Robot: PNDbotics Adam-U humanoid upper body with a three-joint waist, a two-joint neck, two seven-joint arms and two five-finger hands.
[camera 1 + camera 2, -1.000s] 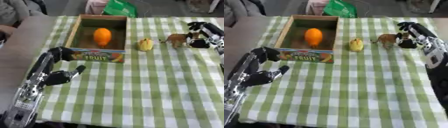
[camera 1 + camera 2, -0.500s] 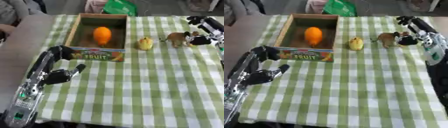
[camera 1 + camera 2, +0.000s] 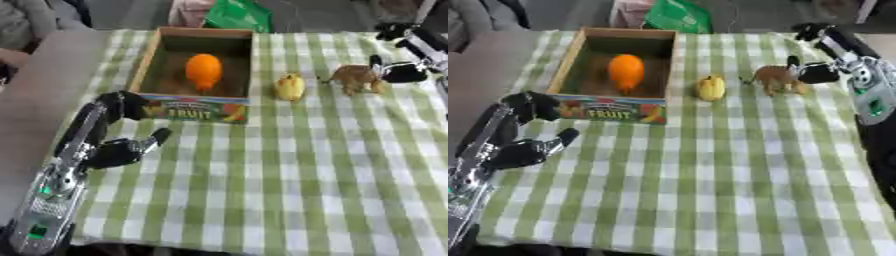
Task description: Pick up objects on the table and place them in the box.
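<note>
Reaching at far right, right robot hand, fingers spread, touches brown toy animal just left; box lies farther left.

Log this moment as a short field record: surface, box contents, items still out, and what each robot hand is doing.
surface: table with green-and-white checked cloth
box: open, labelled FRUIT, far left
in box: orange fruit
still on cloth: yellow fruit right of box; brown animal figure further right
right robot hand: at the figure's right side; contact unclear
left robot hand: idle near left edge, in front of the box, holding nothing
</note>
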